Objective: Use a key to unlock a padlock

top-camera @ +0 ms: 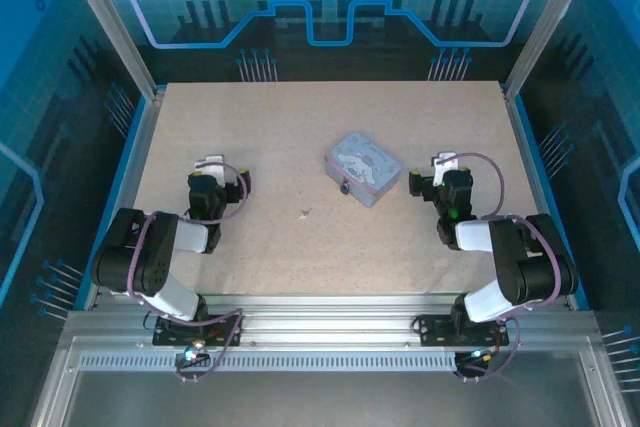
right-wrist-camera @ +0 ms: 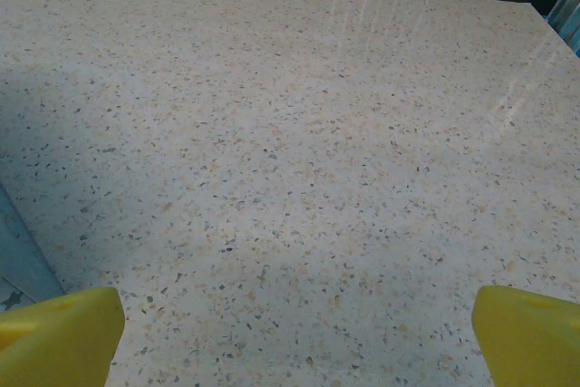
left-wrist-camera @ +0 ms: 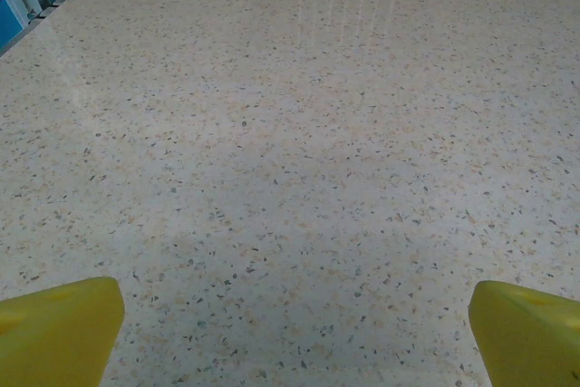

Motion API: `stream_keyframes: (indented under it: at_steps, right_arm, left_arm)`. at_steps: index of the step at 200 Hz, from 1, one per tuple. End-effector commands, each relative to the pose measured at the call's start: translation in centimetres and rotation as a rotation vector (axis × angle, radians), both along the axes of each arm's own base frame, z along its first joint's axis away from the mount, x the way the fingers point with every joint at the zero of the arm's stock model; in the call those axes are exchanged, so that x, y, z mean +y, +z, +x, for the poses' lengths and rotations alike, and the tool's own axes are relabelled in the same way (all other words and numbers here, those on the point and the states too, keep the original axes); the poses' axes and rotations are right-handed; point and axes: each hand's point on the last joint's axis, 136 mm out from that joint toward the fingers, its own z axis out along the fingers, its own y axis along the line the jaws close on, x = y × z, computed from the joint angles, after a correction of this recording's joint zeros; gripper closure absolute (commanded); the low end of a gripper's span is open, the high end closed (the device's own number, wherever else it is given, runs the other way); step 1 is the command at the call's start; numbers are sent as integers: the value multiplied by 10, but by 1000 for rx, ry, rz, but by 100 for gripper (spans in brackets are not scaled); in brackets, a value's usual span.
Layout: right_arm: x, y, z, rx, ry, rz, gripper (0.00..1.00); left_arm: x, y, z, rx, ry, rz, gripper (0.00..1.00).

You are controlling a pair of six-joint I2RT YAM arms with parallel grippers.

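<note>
A tiny dark padlock (top-camera: 345,186) hangs at the near left edge of a pale blue cartoon-printed tin (top-camera: 363,167) in the middle of the table. The small pale key (top-camera: 304,213) lies on the speckled tabletop, in front of the tin and to its left. My left gripper (top-camera: 210,164) rests at the left side of the table, open, with only bare tabletop between its yellow fingertips (left-wrist-camera: 59,328). At the right side, just right of the tin, my right gripper (top-camera: 446,163) is open too, its yellow fingertips (right-wrist-camera: 63,333) wide apart over bare table.
A corner of the blue tin (right-wrist-camera: 18,256) shows at the left edge of the right wrist view. Blue rails (top-camera: 138,152) and metal posts (top-camera: 105,22) border the table on the left, right and back.
</note>
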Motion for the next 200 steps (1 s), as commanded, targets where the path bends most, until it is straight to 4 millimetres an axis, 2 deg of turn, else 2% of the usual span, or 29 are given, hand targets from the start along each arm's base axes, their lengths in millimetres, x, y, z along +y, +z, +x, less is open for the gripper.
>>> stream_keyframes:
  at_steps: [1,178,200]
  right_arm:
    - [-4,10,5,-28,-26,8,0]
    - [-5,10,5,-27,-27,8,0]
    - [-3,15,5,-19,-15,10,0]
  left_arm:
    - [-1,13,6,-37,-11,-9,1]
    - [2,13,7,-30,-11,-27,1]
    - [9,22,3,-48,31,-25,1]
